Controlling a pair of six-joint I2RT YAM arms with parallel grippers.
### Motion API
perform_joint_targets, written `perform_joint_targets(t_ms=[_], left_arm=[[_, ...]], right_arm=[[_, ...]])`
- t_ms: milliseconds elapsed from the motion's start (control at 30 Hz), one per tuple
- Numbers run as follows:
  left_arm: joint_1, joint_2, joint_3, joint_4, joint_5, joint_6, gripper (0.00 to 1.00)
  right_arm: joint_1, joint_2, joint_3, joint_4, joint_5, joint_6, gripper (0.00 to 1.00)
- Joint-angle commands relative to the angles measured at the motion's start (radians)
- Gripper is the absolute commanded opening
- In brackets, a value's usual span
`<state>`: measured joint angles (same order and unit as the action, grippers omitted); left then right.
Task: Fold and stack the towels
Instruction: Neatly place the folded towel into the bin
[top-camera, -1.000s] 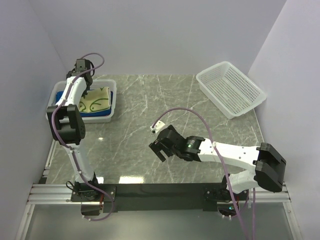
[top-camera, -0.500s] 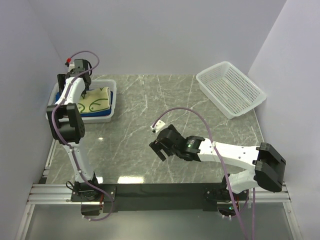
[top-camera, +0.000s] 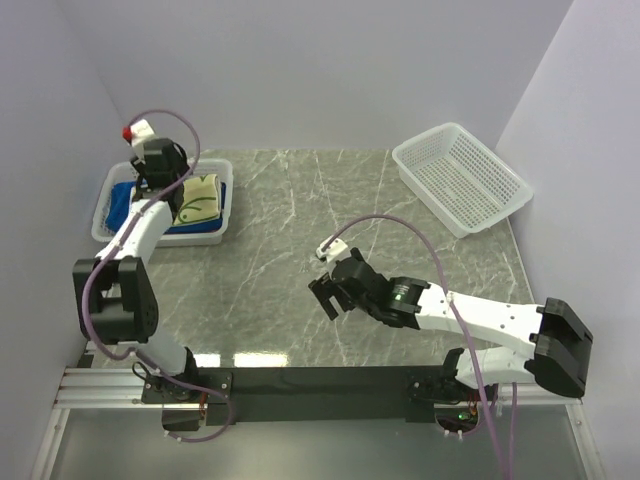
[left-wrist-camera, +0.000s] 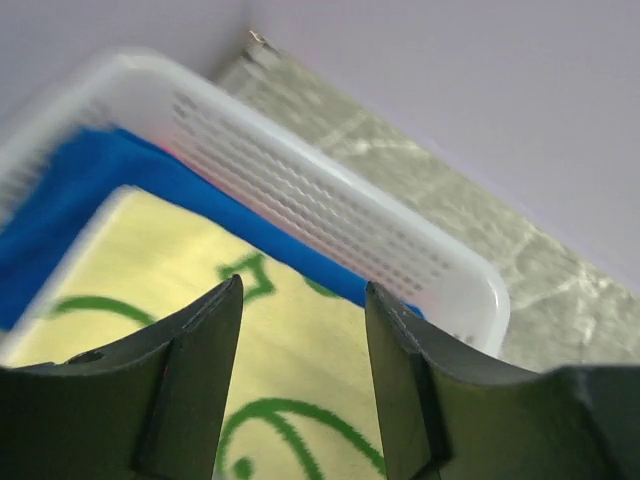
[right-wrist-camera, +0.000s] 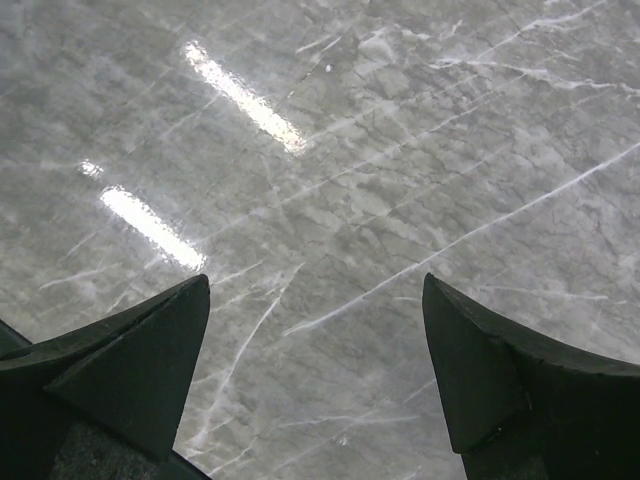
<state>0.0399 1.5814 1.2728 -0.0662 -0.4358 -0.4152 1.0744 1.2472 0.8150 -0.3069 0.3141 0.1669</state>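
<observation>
Far left: white lattice basket (top-camera: 226, 178) at the table's back-left corner. Towels lie inside it, a royal blue towel (top-camera: 123, 196) underneath and a pale yellow towel with green motifs (top-camera: 200, 197) folded on top.

Left gripper (left-wrist-camera: 302, 300) hangs over that basket, pointing nearly level across it. Fingers (left-wrist-camera: 195, 385) stand moderately apart with nothing between them – the patterned cloth shows through the gap. Contact with the towel: none.

Centre: grey marble table (top-camera: 270, 215).

Right of centre: right gripper (right-wrist-camera: 315, 285) is held low over the bare marble, well away from both baskets. Jaws spread wide, holding nothing.

Far right: a second white lattice basket (top-camera: 460, 178) sits angled at the back-right corner.
</observation>
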Motion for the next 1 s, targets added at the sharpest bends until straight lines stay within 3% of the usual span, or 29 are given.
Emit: perform_joint_targets(t_ms=[0, 267, 400, 500, 667, 767, 900, 967], left_arm=[[-0.012, 0.052, -0.122, 0.305, 0.135, -0.076, 0.56], [-0.135, 0.135, -0.268, 0.526, 0.074, -0.043, 0.5], [-0.152, 0.167, -0.251, 0.459, -0.038, -0.088, 0.52], [-0.16, 0.117, -0.265, 0.491, -0.023, -0.05, 0.53], [-0.166, 0.011, -0.182, 0.305, -0.057, -0.079, 0.62], [-0.166, -0.079, -0.124, 0.185, -0.066, -0.114, 0.73], [-0.166, -0.248, -0.056, -0.105, -0.04, -0.166, 0.91], [-0.166, -0.322, -0.062, -0.162, 0.011, -0.169, 0.96]], right_arm=[[-0.013, -0.054, -0.031, 0.071, -0.006, 0.023, 0.93], [-0.03, -0.057, -0.092, 0.098, -0.029, 0.031, 0.93], [-0.033, -0.057, -0.103, 0.101, -0.035, 0.034, 0.92], [-0.036, -0.065, -0.105, 0.1, -0.032, 0.031, 0.92], [-0.048, -0.092, -0.093, 0.095, -0.006, 0.026, 0.92], [-0.08, -0.12, -0.073, 0.074, 0.034, 0.034, 0.92], [-0.169, -0.169, -0.031, 0.029, 0.111, 0.091, 0.93], [-0.217, -0.218, -0.016, -0.018, 0.167, 0.121, 0.94]])
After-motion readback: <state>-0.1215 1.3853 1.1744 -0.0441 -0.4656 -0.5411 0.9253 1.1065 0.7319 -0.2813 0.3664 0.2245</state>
